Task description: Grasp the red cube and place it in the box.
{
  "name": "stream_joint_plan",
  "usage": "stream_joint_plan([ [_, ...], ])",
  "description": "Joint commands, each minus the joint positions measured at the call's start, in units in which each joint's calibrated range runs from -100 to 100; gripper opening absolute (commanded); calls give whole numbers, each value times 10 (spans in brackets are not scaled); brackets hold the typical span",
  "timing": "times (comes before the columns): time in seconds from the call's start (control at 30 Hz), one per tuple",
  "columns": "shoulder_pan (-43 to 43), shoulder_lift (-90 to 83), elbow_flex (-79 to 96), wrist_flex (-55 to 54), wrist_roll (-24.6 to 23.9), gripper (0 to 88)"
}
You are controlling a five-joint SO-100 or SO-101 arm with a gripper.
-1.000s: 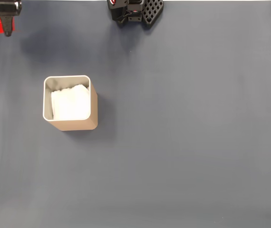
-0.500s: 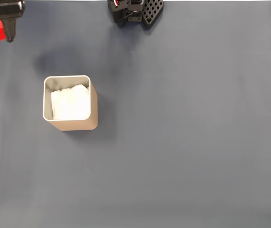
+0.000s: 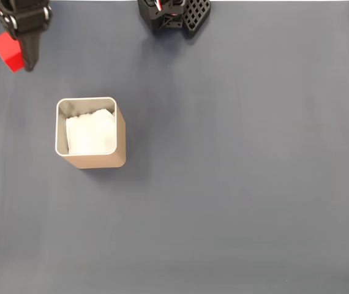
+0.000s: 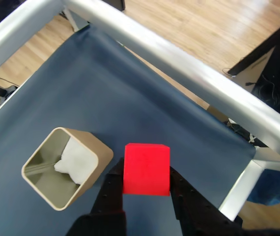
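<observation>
Gripper [image 4: 146, 189] pinches bright red, sharp-edged cube [image 4: 146, 168] aloft.

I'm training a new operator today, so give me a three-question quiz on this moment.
1. True or false: the red cube already lies inside the box.
2. What is the gripper shut on? A) nothing B) the red cube C) the box rim
3. In the fixed view, the cube sits toward which corner?

Key: 1 false; 2 B; 3 top left, apart from the box.
</observation>
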Motion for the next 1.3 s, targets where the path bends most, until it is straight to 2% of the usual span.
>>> stream_joint_plan([
  [0.0, -43, -37, -32, 6, 4, 2],
  [0.33, -163, -66, -25, 5, 1, 2],
  [0.6, -227, -80, 15, -20, 2, 2],
  [0.87, -253, -92, 79, -66, 7, 2],
  [1.27, -249, -80, 81, -77, 2, 2],
])
